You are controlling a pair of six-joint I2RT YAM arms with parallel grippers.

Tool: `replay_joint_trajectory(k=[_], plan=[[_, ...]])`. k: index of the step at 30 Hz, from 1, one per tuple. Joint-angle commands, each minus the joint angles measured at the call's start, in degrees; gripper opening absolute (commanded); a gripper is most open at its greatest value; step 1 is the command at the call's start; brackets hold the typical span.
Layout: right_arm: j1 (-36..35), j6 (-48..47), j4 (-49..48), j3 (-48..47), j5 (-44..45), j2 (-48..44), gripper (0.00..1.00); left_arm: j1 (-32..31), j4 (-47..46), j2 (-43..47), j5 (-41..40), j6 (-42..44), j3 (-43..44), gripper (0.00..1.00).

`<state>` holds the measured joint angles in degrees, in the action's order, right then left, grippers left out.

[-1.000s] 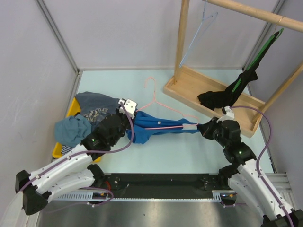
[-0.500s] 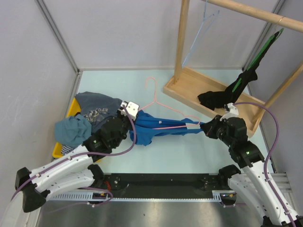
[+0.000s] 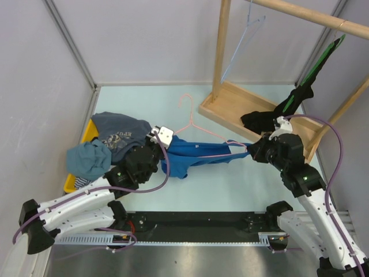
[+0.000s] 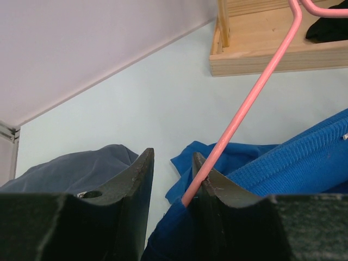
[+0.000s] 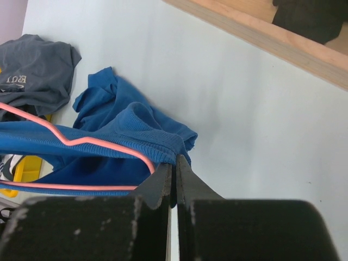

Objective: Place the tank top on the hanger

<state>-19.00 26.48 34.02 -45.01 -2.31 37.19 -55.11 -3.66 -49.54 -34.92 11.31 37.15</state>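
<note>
The royal-blue tank top (image 3: 190, 151) is held stretched above the table between my two grippers. The pink wire hanger (image 3: 187, 118) runs through it, with its hook in the air above the table. My left gripper (image 3: 163, 138) is at the top's left end. In the left wrist view the jaws (image 4: 173, 163) stand narrowly apart with blue fabric (image 4: 293, 163) bunched between them, and the hanger wire (image 4: 255, 92) rests against the right finger. My right gripper (image 3: 252, 151) is shut on the top's right edge. The right wrist view shows that pinch (image 5: 174, 160), the fabric (image 5: 130, 125) and the hanger's shoulder (image 5: 81, 142) inside it.
A dark grey printed shirt (image 3: 118, 134) and a teal garment (image 3: 86, 158) lie over a yellow bin (image 3: 86, 135) at the left. A wooden rack base (image 3: 230, 104) stands at the back right, holding a light blue hanger (image 3: 242, 40) and a green hanger with black cloth (image 3: 288, 107).
Both grippers have moved to the right with the tank top stretched between them. The right gripper has also moved a little away, towards the rack. The hanger has shifted along with the top.
</note>
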Motion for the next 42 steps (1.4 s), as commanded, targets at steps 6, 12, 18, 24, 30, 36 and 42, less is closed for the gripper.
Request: replay_joint_trajectory(k=[6,12,18,24,30,36,42], plan=[[0.99,-2.57,4.21,-7.63,-2.79,1.57,0.0,-1.84,-1.61,-3.72,-10.61,5.3,0.03,0.0],[0.29,-2.66,4.21,-6.14,-2.71,1.83,0.0,-2.1,-1.61,-5.13,-11.58,4.25,1.35,0.0],[0.02,-4.59,3.25,-5.61,1.42,5.6,0.0,-3.59,-1.87,-6.45,-11.58,3.72,1.53,0.0],[0.37,-6.79,2.54,-8.33,1.25,11.67,0.0,-5.79,-5.04,-7.06,-14.56,7.31,-0.05,0.0],[0.81,-8.37,-0.36,-9.3,1.07,14.66,0.0,-8.08,-6.88,-5.92,-13.16,8.29,-1.28,0.0],[1.51,-8.82,-2.2,-10.27,-0.23,17.56,0.0,-8.96,-7.76,-4.16,-11.67,7.59,-1.99,0.0],[-3.3,-5.04,-5.8,-10.53,-2.01,18.97,0.0,-8.96,-8.38,-6.35,-13.24,6.45,-0.67,0.0]])
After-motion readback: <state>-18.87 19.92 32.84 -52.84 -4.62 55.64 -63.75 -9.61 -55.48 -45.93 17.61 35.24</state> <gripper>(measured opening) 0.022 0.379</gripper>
